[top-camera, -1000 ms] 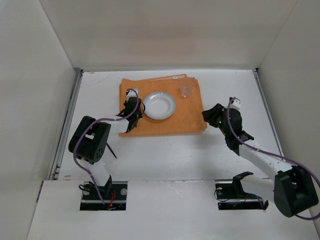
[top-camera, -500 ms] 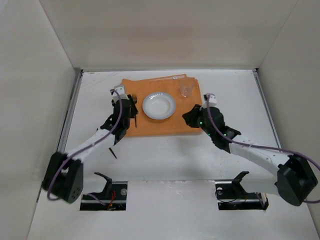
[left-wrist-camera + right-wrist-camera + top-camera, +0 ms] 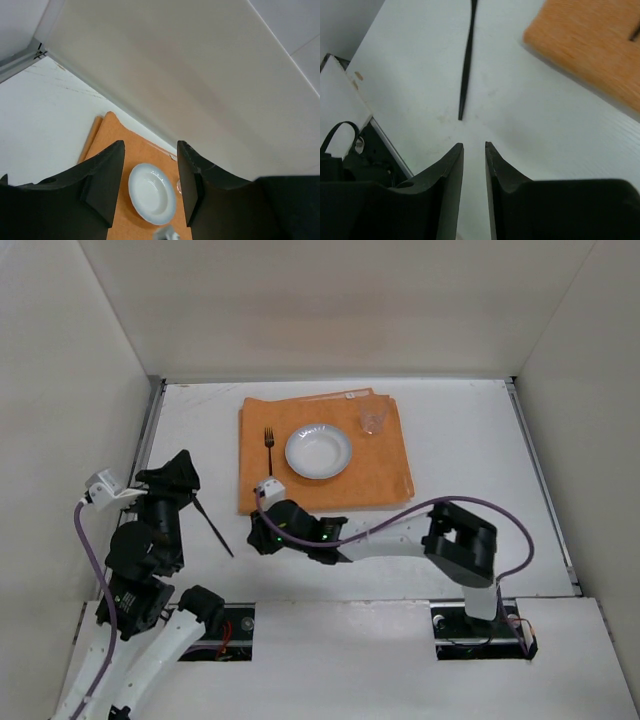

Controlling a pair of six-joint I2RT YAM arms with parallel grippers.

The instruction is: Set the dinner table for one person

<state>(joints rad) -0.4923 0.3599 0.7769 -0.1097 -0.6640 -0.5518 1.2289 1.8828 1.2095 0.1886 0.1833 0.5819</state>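
Spreading between white walls, the surface is carrying a placemat with fork, plate and glass laid. A black utensil off the mat is likely awaiting pickup. The right claw, narrowly parted and empty, is swinging to it from the mat's right edge; the left claw, spread and empty, is retreating from the fork.

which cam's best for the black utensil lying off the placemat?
Right wrist: it shows the black utensil close and sharp, though its far end is cropped by the frame edge. Top external shows it only as a small, thin line. Left wrist misses it.
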